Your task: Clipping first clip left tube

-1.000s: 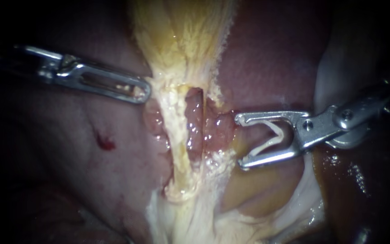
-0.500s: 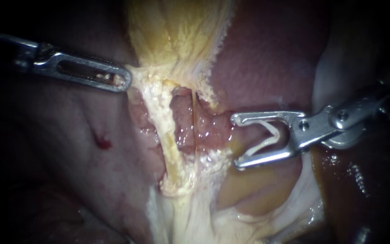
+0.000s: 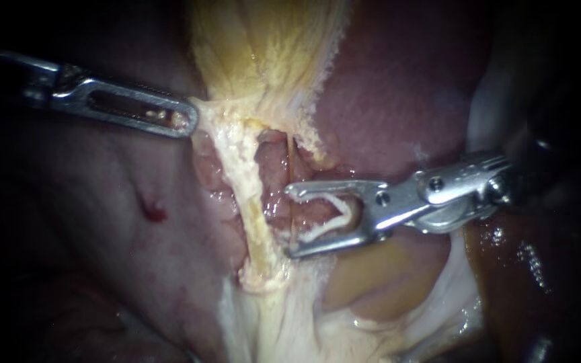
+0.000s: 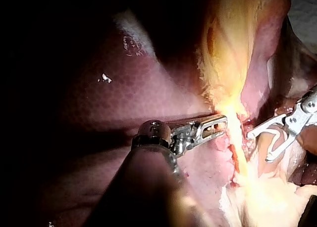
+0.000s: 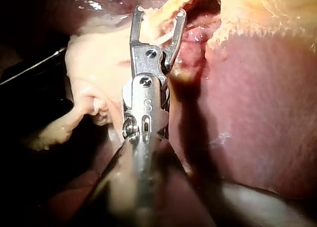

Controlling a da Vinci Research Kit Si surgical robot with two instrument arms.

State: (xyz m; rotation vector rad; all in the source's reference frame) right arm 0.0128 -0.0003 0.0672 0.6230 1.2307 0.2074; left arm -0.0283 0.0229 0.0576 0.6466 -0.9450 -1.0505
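The left tube (image 3: 250, 202) is a thick pale-yellow strand running down from the gallbladder (image 3: 263, 47). A thin strand (image 3: 290, 168) runs beside it on the right. My left instrument (image 3: 186, 121) is shut on pale tissue at the gallbladder's lower end and holds it stretched to the left; the left wrist view shows the same grip (image 4: 220, 125). My right instrument (image 3: 289, 222) holds a white V-shaped clip (image 3: 324, 230) between its wide-apart jaws. Its tips reach the thin strand, just right of the left tube. In the right wrist view these jaws (image 5: 159, 12) point into the gap between the strands.
Dark red liver (image 3: 398, 101) lies above the right instrument. Pink tissue with a small red spot (image 3: 156, 214) lies to the left. Pale fatty tissue (image 3: 284, 323) spreads below the tubes, and a brownish bulge (image 3: 371, 275) sits under the right jaws.
My right instrument has moved left with its clip, from the liver's edge to the thin strand. My left instrument first pulled the tissue leftward, then stayed still.
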